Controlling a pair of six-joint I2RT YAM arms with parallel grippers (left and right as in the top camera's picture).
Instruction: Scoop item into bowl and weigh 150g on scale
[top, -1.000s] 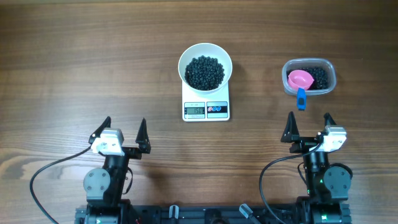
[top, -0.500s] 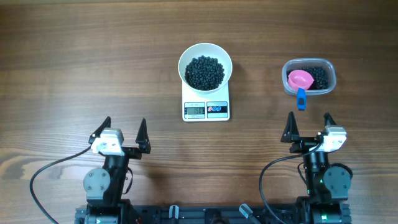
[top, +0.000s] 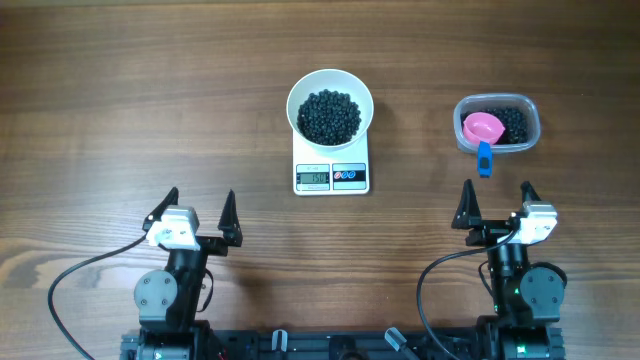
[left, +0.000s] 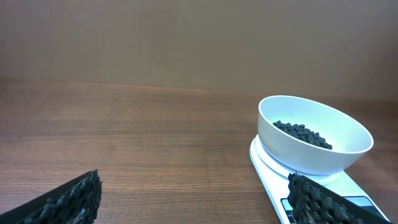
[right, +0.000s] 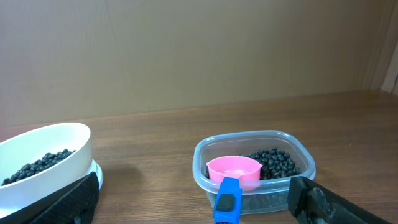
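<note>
A white bowl (top: 330, 105) holding a heap of black beads (top: 330, 116) sits on the white scale (top: 331, 175), whose display is lit. The same bowl (left: 314, 143) and its beads (left: 302, 133) show at the right of the left wrist view, atop the scale (left: 277, 180). More black beads (top: 514, 124) lie in a clear tub (top: 497, 124) with a pink scoop (top: 483, 128) resting in it, blue handle toward me. My left gripper (top: 196, 215) stands open near the front edge, nothing between its fingers. My right gripper (top: 496, 205) stands open just short of the tub (right: 255, 168) and scoop (right: 233, 171).
Brown wooden tabletop (top: 150, 90) all around. Arm bases and black cables (top: 80, 275) sit along the front edge. A plain wall rises behind the table in both wrist views.
</note>
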